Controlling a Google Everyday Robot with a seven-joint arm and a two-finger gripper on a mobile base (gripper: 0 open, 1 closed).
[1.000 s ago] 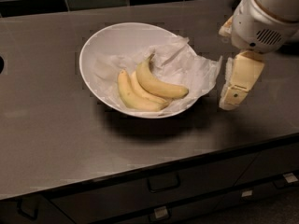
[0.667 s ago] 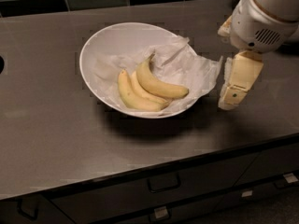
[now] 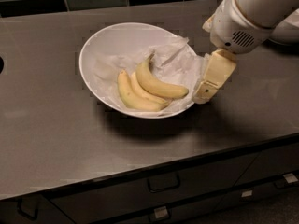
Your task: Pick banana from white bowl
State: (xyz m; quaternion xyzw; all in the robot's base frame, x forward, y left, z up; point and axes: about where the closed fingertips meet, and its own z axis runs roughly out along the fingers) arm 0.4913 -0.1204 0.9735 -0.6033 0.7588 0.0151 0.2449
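The white bowl [image 3: 100, 45] stands on the dark counter, lined with crumpled white paper. Three bananas lie in it. The banana [image 3: 159, 84] is the plump, curved one on top, with its stem end pointing up and back. A slimmer joined pair [image 3: 131, 96] lies just left of and below it. My gripper [image 3: 205, 88] hangs from the white arm at the bowl's right rim, outside the bowl, right beside the paper edge. It points down and left and holds nothing that I can see.
The dark grey counter [image 3: 56, 139] runs to a front edge with drawers and handles [image 3: 163, 183] below. A dark tiled wall stands behind. A pale object [image 3: 287, 29] shows at the right edge behind the arm.
My gripper has moved left, from a little way off the bowl to right against its right rim. The bananas have not moved.
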